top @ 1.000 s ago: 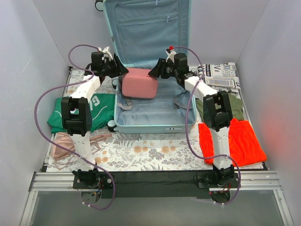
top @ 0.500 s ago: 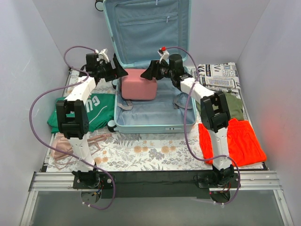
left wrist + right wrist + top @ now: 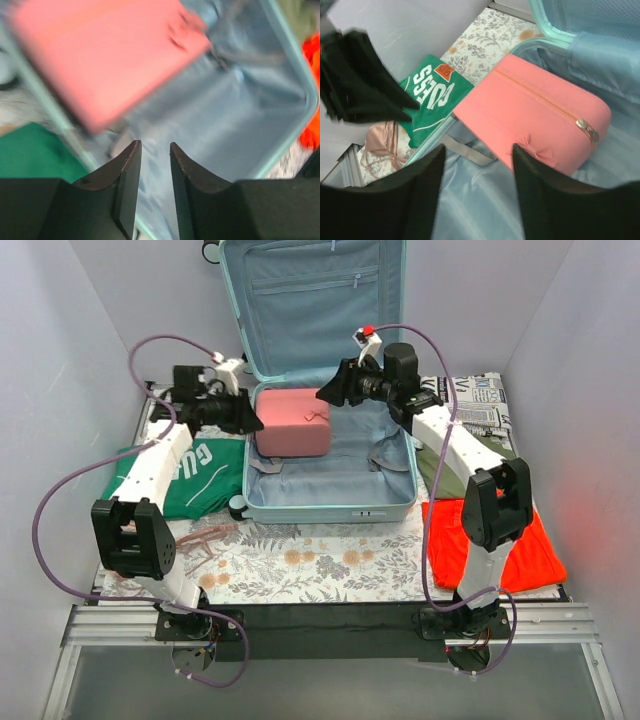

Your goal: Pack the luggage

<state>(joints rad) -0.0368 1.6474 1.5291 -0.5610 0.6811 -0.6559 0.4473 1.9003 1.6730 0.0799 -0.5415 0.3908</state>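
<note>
Mint hard-shell luggage [image 3: 330, 510] lies open mid-table with its lid upright at the back and a pink zip pouch [image 3: 292, 420] in its far-left corner; left gripper [image 3: 153, 146] narrowly parted, empty, beside pouch's left end; right gripper [image 3: 477, 150] spread wide, empty, over pouch's right.

pale mint luggage [image 3: 330, 511], open, one half upright
</note>
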